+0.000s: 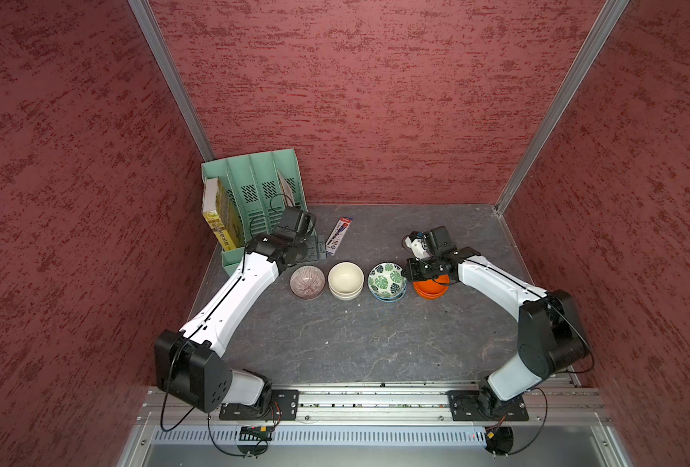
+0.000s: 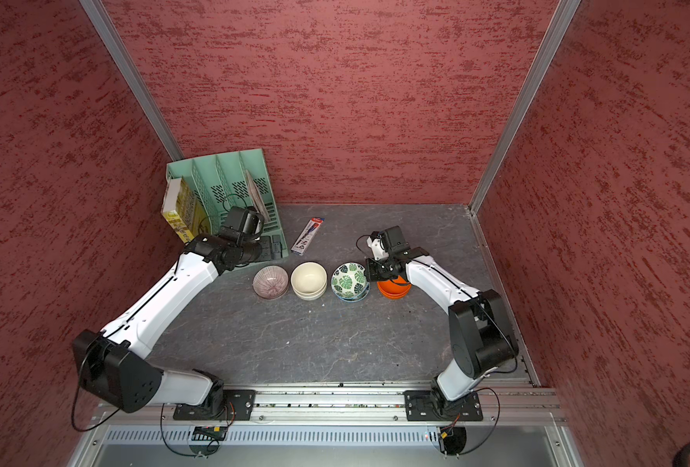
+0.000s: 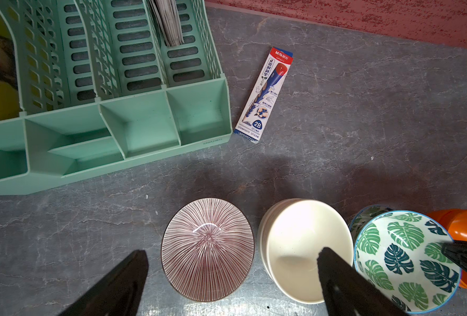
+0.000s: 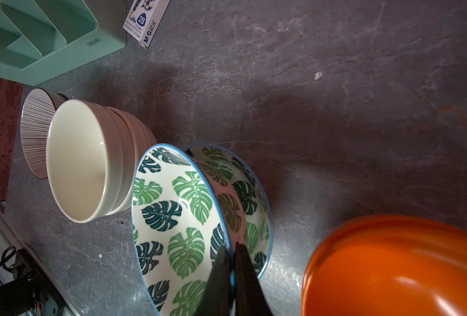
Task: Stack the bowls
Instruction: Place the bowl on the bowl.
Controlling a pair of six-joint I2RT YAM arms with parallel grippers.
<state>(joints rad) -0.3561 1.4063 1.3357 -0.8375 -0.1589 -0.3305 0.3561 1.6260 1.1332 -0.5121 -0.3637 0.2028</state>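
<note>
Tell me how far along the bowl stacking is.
Done: plain cream bowls nested, glossy orange bowls nested; the purple-grey lined pair looks nested. In hand: right gripper pinches the rim of the upper leaf-patterned bowl, sitting tilted in its twin. Remaining: settle it level and release.

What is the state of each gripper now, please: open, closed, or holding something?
Left gripper: open, holding nothing.
Right gripper: closed on the rim of the upper leaf bowl.
</note>
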